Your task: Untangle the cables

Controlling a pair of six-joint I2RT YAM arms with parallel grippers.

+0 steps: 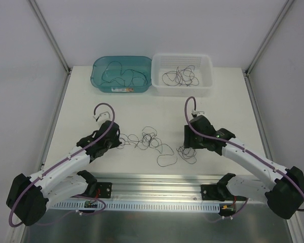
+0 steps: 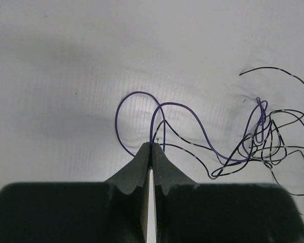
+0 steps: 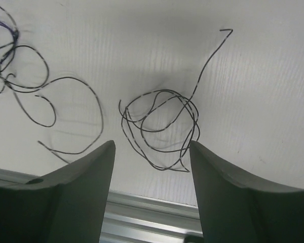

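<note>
A loose tangle of thin dark cables (image 1: pixel 144 140) lies on the white table between my two arms. My left gripper (image 1: pixel 117 140) is at its left end. In the left wrist view it (image 2: pixel 152 146) is shut on a purple cable (image 2: pixel 138 92), which loops ahead and runs right into the knot of black cables (image 2: pixel 263 137). My right gripper (image 1: pixel 186 148) is open and empty. In the right wrist view it (image 3: pixel 152 147) hangs just above a separate small coil of black cable (image 3: pixel 159 129). More cables (image 3: pixel 20 86) lie to the left.
A teal bin (image 1: pixel 97 76) and a white basket (image 1: pixel 182 90) stand at the back of the table, each holding a few cables. A single cable loop (image 1: pixel 167 158) lies near the front. An aluminium rail (image 1: pixel 157 185) runs along the near edge.
</note>
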